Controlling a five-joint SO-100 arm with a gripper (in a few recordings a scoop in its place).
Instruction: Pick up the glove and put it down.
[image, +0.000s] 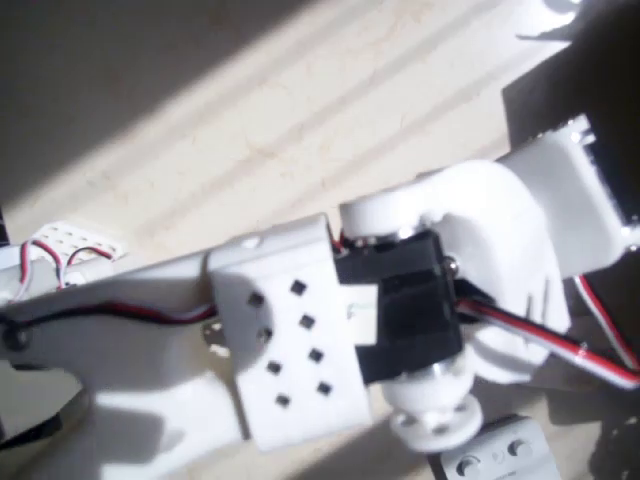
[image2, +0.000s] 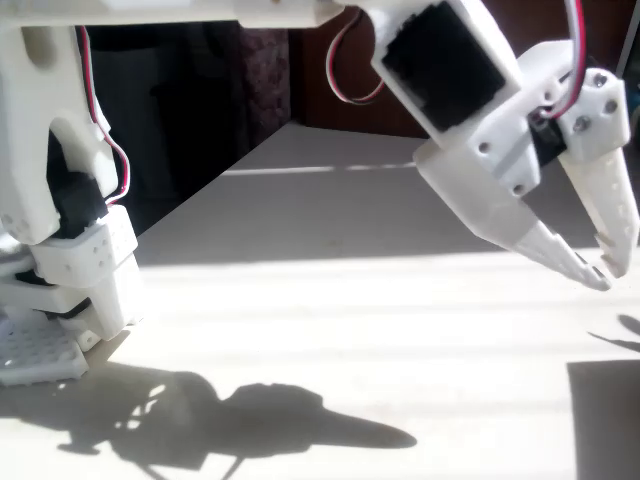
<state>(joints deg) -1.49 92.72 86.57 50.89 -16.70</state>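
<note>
The glove is out of view. In the fixed view my white gripper (image2: 607, 273) hangs at the right, a little above the sunlit pale table (image2: 330, 310). It points down and to the right. Its two fingertips meet at the tip, so it is shut with nothing between them. In the overhead view the white arm (image: 290, 340) with its black servo (image: 410, 310) lies across the picture and covers the table beneath it.
The arm's base (image2: 75, 270) stands at the left on a white perforated plate (image2: 35, 355). The arm's shadow (image2: 250, 415) lies on the table in front. A white part with round buttons (image: 495, 455) sits at the bottom of the overhead view. The table's far edge (image2: 290, 128) borders a dark background.
</note>
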